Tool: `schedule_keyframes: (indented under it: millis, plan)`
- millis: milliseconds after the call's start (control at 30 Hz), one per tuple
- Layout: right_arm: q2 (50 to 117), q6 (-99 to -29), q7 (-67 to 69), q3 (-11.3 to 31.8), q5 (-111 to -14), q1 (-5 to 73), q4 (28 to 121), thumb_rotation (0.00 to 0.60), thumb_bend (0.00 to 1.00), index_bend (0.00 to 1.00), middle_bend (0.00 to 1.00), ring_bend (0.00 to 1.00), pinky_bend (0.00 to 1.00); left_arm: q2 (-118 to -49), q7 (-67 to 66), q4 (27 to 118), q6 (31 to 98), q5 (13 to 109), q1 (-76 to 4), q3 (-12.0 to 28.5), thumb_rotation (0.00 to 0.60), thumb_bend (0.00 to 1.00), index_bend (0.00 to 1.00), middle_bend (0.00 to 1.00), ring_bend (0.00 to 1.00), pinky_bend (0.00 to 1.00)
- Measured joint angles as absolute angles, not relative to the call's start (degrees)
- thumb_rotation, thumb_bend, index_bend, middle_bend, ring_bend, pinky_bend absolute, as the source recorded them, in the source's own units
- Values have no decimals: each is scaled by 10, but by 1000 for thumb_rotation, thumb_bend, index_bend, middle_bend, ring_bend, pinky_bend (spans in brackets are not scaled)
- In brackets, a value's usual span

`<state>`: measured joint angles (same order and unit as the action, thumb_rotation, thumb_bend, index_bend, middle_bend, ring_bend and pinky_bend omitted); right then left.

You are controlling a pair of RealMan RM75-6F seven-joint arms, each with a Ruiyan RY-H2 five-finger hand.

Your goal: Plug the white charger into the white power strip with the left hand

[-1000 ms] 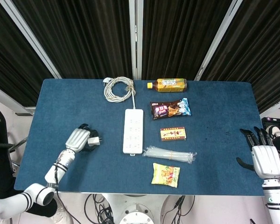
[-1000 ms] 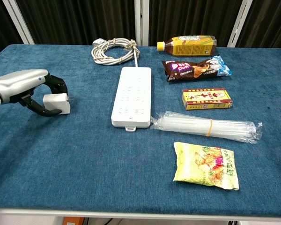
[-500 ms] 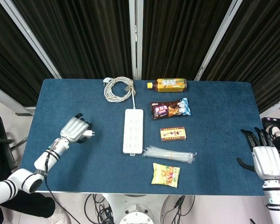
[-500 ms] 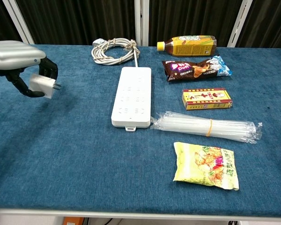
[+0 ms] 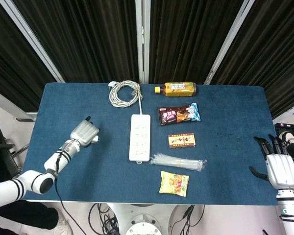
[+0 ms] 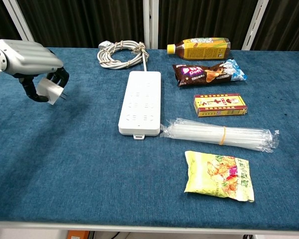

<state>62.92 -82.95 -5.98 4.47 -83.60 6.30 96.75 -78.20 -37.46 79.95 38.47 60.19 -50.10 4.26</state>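
My left hand (image 5: pixel 83 132) (image 6: pixel 32 59) holds the white charger (image 6: pixel 50 91) (image 5: pixel 94 140) above the cloth at the left, prongs tilted down and to the right. The white power strip (image 5: pixel 139 137) (image 6: pixel 140 102) lies lengthwise in the middle of the table, a fair way to the right of that hand, its coiled cable (image 5: pixel 124 92) (image 6: pixel 120 54) behind it. At the table's right edge my right hand (image 5: pixel 279 164) rests with fingers apart and holds nothing; the chest view does not show it.
Right of the strip lie a tea bottle (image 6: pixel 200 48), a dark snack bag (image 6: pixel 209 72), a small red-yellow box (image 6: pixel 220 105), a bundle of clear straws (image 6: pixel 219 134) and a yellow snack packet (image 6: pixel 219 175). All rest on blue cloth (image 6: pixel 70 164).
The left hand has lifted the charger off the cloth and moved slightly toward the back of the table, tilting the prongs downward. The right hand has barely moved.
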Motion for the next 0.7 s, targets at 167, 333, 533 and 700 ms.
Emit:
schedule_keyframes:
  millis: [167, 333, 533, 700]
  plan:
    - [631, -827, -57, 44, -836, 63, 965, 600, 88, 117, 151, 33, 13, -790, -421, 799, 388, 555, -517, 30, 600, 338, 373, 472, 332, 138]
    - [631, -828, -55, 44, -834, 62, 963, 600, 88, 117, 151, 33, 13, -799, -457, 804, 398, 504, -537, 15, 600, 338, 342, 438, 316, 129]
    - [630, -831, -52, 44, -833, 59, 962, 600, 89, 117, 151, 33, 13, -802, -469, 814, 410, 478, -552, 0, 600, 336, 305, 402, 296, 127]
    - [630, -833, -49, 43, -834, 57, 960, 600, 88, 117, 151, 33, 13, -800, -465, 824, 425, 476, -554, -8, 600, 328, 253, 359, 295, 127]
